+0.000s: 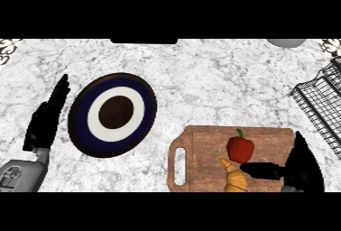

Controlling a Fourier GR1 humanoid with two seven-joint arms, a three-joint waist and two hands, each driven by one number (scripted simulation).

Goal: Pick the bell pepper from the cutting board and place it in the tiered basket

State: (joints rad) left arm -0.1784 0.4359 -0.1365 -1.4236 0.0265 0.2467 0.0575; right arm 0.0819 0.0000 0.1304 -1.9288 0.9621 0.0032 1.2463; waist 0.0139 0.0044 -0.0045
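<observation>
A red bell pepper (240,148) with a green stem stands on the brown cutting board (200,153) at the lower right. My right hand (298,164) is just right of the pepper, fingers straight, with its thumb (260,170) reaching toward the pepper's base without closing on it. The black wire tiered basket (323,106) stands at the right edge, partly cut off. My left hand (45,119) rests open at the far left, fingers pointing up.
A croissant (234,177) lies on the board just below the pepper. A dark blue plate (112,114) with a white ring and brown centre sits left of the board. A grey object (287,42) shows at the top right edge.
</observation>
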